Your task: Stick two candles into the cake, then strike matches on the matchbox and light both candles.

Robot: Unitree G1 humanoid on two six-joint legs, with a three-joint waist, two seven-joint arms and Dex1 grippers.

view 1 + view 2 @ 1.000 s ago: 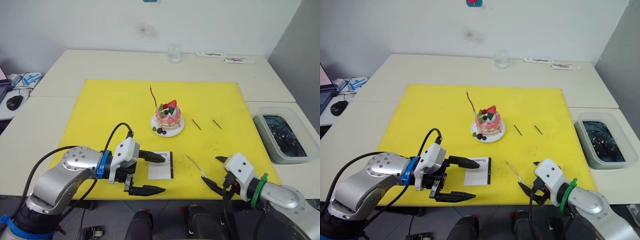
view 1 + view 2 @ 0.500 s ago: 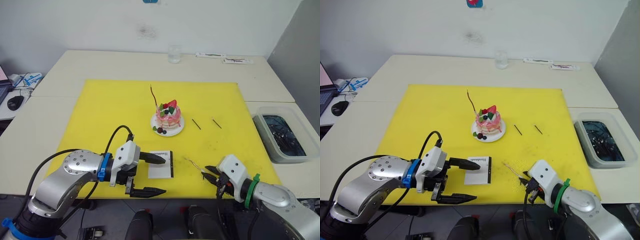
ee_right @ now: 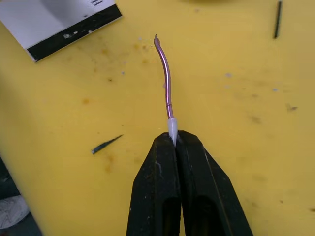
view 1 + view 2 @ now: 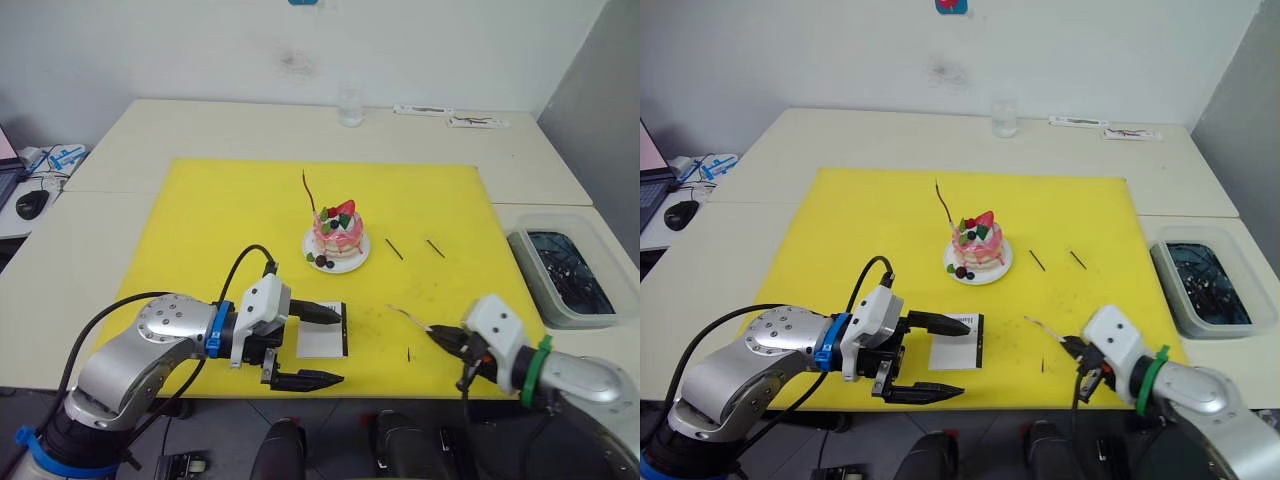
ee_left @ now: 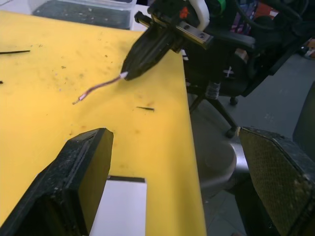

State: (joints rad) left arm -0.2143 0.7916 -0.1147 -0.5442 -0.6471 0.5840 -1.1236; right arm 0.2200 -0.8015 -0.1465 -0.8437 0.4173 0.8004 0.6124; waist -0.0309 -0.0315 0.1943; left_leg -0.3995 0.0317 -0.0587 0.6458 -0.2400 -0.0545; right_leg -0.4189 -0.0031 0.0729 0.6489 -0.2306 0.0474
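Right gripper [image 3: 175,139] pinches the second candle [image 3: 166,78] by its white end, low over the mat [image 4: 200,220]; left gripper [image 4: 318,346] gapes beside the matchbox [image 4: 322,330]. Lift slow, tip upright, then press beside the candle already in the cake [image 4: 337,236]

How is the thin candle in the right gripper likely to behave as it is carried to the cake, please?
The candle, pinched at its white end by the right gripper, is very thin and curved, so probably light and bendy. It could snap or droop if pressed hard.

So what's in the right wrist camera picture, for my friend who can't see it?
The right gripper is shut on the white end of a thin wavy candle over the yellow mat. A corner of the matchbox and one match lie nearby.
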